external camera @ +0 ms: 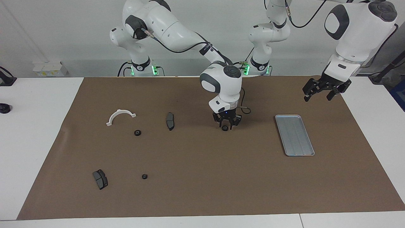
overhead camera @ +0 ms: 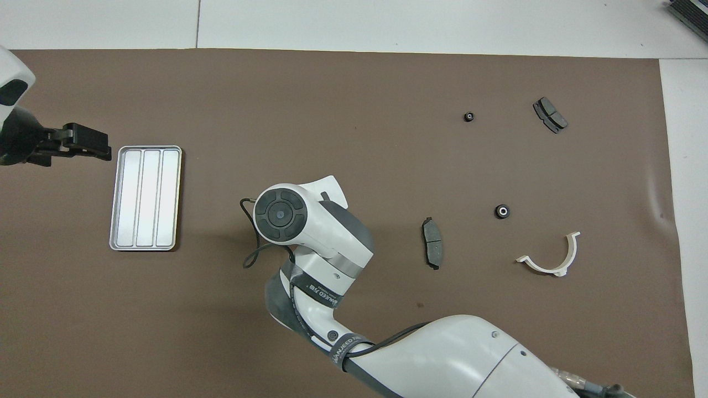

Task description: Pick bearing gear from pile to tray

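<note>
My right gripper is low over the middle of the brown mat, between the pile and the tray. It is opening around a small black bearing gear at its fingertips, at or just above the mat. In the overhead view its wrist hides both fingers and gear. The silver grooved tray lies toward the left arm's end and also shows in the overhead view. It holds nothing. My left gripper hangs open in the air beside the tray's nearer end.
The pile lies spread out toward the right arm's end: a white half-ring bracket, two dark brake pads, and two black gears. A cable loop hangs by the right wrist.
</note>
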